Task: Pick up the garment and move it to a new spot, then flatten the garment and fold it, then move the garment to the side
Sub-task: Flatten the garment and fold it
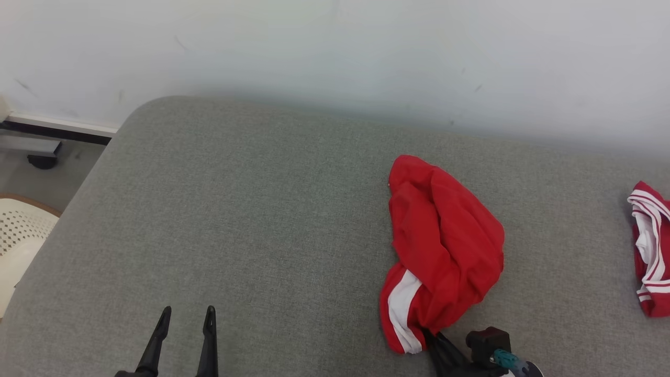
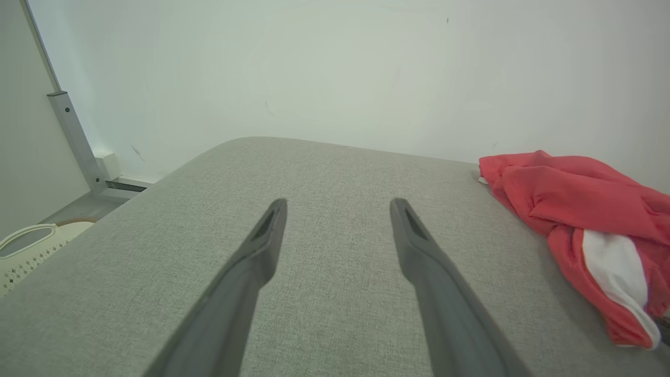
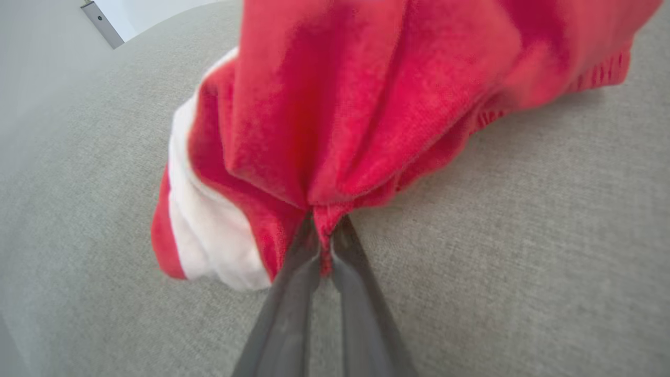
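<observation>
Firstly, at the far left edge of the head view, beside the grey cushion: a pale basket with small holes, lower than the cushion top.

Next, at lower left, the left claw. Stands wide, both dark fingers well apart and holding no cloth, bare cushion under it. In its own wrist view the left claw looks the same, with fingers spread and grey cushion between.

Then, right of the middle, the red garment with a white stripe. Lies crumpled in a heap on the cushion, well apart from the left claw.

At the lower end of this heap, the right claw. Closed narrow on a pinched fold of the red cloth, just beside the white stripe. Fingers nearly touching, cloth gathered between the tips.

Finally, at the far right edge, a second red piece of clothing with thin white stripes. Cut off by the frame, well apart from the heap. Behind all, a white wall.
</observation>
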You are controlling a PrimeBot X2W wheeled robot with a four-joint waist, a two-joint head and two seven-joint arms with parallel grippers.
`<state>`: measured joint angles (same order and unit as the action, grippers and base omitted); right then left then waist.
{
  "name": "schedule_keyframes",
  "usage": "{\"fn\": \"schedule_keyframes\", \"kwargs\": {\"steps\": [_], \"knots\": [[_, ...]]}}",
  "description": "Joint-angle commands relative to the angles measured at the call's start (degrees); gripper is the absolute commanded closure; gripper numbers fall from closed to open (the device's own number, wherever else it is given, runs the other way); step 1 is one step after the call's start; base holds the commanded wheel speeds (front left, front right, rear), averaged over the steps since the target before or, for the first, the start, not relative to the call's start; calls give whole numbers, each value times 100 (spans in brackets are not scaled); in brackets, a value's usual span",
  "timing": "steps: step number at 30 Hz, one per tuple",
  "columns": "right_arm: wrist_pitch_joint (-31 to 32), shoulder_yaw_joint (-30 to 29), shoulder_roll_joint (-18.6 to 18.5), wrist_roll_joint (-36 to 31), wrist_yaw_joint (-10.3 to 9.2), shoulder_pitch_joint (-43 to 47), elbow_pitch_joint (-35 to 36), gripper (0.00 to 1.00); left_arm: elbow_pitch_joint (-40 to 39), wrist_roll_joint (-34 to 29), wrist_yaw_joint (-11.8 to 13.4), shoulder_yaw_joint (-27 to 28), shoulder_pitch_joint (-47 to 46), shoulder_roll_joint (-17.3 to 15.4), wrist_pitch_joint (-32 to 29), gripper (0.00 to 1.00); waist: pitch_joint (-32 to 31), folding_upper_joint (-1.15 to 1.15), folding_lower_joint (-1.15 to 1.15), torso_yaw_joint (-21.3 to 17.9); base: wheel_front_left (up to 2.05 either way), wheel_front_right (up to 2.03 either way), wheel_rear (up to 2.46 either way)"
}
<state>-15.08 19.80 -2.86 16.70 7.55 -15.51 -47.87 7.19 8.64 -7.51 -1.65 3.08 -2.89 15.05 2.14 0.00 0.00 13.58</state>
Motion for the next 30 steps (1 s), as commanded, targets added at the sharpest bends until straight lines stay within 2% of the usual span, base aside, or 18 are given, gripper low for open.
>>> {"fn": "schedule_keyframes", "kwargs": {"steps": [1, 4, 9, 16, 20, 21, 22, 30], "knots": [[-4, -19, -3, -25, -12, -34, -32, 100, 19, -1, 8, 20, -83, 1, 22, 0, 4, 0, 0, 3, 0, 0, 0], [-3, -149, -6, -208, -12, 72, 113, 100, 42, 41, 8, 17, -21, 3, 22, 0, -29, 0, 0, -53, 0, 0, 0], [-2, -536, -31, -791, -12, 631, 810, 100, 55, 134, 8, -86, 42, 1, 22, 0, -117, 0, 0, -223, 0, 0, 0], [-2, -419, -485, -1580, -12, 1665, 1917, 100, 50, 234, 8, -240, -10, 1, 22, 0, -137, 0, 0, -545, 0, 0, 0], [-1, -452, -636, -1580, -12, 2074, 2215, 100, 61, 281, 8, -277, -94, 1, 22, 0, -92, 0, 0, -718, 0, 0, 0], [-2, -480, -629, -1554, -12, 2088, 2288, 58, 66, 288, 8, -285, -103, 2, 22, 0, -81, 0, 0, -740, 0, 0, 0], [-2, -490, -610, -1493, -12, 2083, 2378, 0, 66, 296, 8, -279, -102, 1, 22, 0, -72, 0, 0, -763, 0, 0, 0], [-2, -595, -508, -1155, -12, 2202, 3563, 0, 87, 320, 8, -224, -31, 0, 22, 0, -79, 0, 0, -893, 0, 0, 0]]}}
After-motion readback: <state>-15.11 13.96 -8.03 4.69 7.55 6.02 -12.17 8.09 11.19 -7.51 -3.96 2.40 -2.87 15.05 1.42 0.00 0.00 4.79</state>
